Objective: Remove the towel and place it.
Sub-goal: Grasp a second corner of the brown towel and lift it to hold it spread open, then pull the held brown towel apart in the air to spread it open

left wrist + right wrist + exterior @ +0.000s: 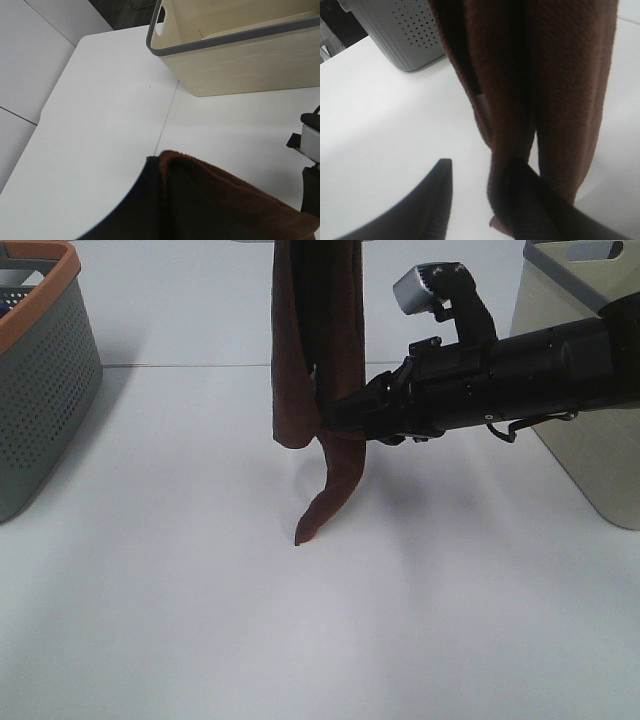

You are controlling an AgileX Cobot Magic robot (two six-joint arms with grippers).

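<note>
Lighting's bright and flat from overhead, so the white table is nearly blown out in the high view. The towel and the right arm only throw a faint, soft shadow on it, right of the towel's tip. Right wrist view is way too close: the weave is smeared and the right gripper is just dark out-of-focus blobs. Left wrist view keeps the beige bin crisp, with the near towel edge soft.

Basket left, bin right, towel hanging centre; near table open.
</note>
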